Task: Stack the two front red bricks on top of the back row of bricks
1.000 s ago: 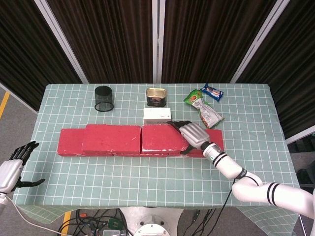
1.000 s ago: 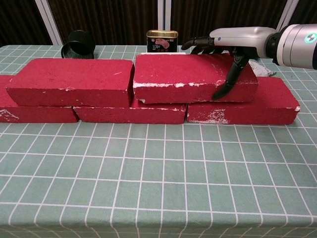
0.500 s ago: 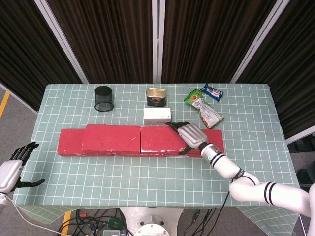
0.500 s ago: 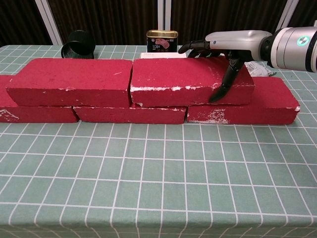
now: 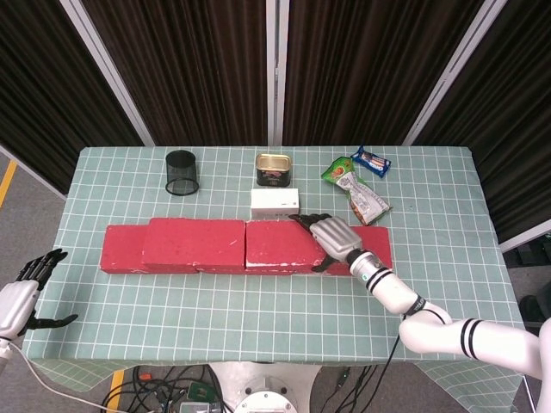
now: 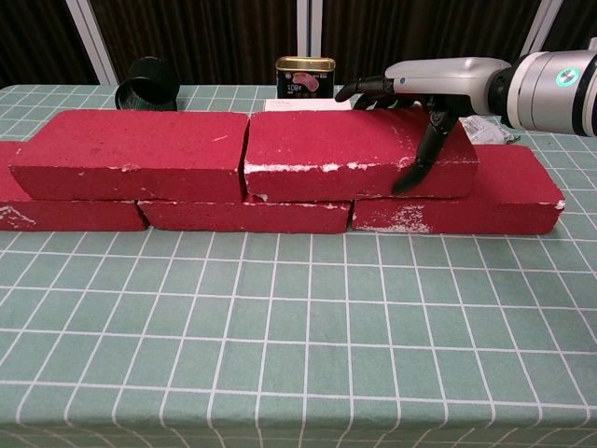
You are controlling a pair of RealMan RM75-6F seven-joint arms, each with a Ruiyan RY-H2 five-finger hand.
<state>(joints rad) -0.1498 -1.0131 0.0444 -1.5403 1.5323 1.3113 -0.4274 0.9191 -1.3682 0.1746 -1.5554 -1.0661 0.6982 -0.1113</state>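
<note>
Currently two red bricks sit stacked on the back row [image 6: 438, 201] of bricks on the tabletop [image 5: 258, 318]: the left upper brick [image 6: 131, 154] and the right upper brick [image 6: 345, 149], end to end and touching. The right robot hand [image 6: 420, 89] grasps the right upper brick at its right end, fingers [image 6: 368, 89] over the far edge and thumb [image 6: 424, 154] down the near face. The left robot hand [image 5: 21, 297] hangs released off the tabletop's left edge, fingers spread.
</note>
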